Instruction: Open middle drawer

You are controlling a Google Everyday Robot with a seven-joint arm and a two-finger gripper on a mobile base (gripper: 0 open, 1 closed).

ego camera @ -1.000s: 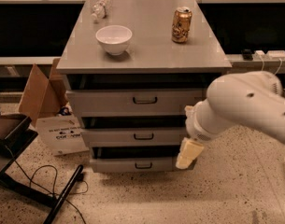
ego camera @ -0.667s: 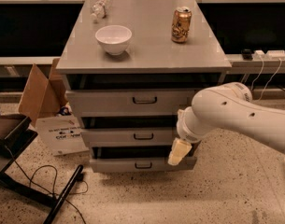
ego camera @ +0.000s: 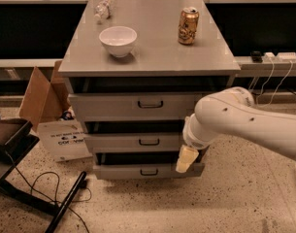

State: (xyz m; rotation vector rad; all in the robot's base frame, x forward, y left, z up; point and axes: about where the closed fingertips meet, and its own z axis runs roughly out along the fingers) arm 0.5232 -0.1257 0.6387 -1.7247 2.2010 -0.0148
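Note:
The middle drawer (ego camera: 138,142) is the low grey front in the middle of the grey cabinet, with a small black bar handle (ego camera: 149,141) at its centre. Its front looks pushed in, with a dark gap above it. My gripper (ego camera: 186,158) hangs from the white arm that comes in from the right. Its cream tip points down in front of the right end of the middle and bottom drawer fronts, right of the handle and apart from it. The arm hides the right end of the middle drawer.
The taller top drawer (ego camera: 138,106) and the bottom drawer (ego camera: 142,172) each have a black handle. On the cabinet top (ego camera: 152,57) stand a white bowl (ego camera: 118,40), a can (ego camera: 188,25) and a lying clear bottle (ego camera: 104,6). A cardboard box (ego camera: 43,98) and a black stand with cables (ego camera: 21,178) are at the left.
The arm and gripper have moved a little to the left, closer in front of the drawer fronts. The drawers have not moved.

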